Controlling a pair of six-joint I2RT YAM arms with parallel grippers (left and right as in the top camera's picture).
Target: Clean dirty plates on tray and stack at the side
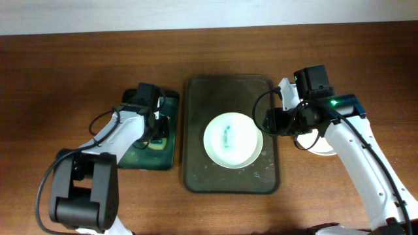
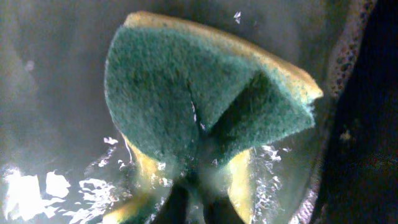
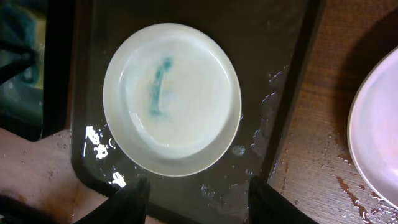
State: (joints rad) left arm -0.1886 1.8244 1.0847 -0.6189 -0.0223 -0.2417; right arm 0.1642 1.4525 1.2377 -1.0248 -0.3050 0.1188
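Plate (image 1: 233,140) w/ teal smear at ctr sits mid tray (image 1: 196,124), water drops round it. 2nd plate (image 3: 376,143) on desk (image 1: 65,78) at tray's 3 o'clock, partly under R arm (image 1: 356,153). R pincer (image 3: 200,200) spread, empty, over tray's 3 o'clock rim, clear of plate. L pincer (image 2: 196,208) pinching sponge (image 2: 186,106), green face to cam, in small green tray (image 1: 171,156) at 9 o'clock.
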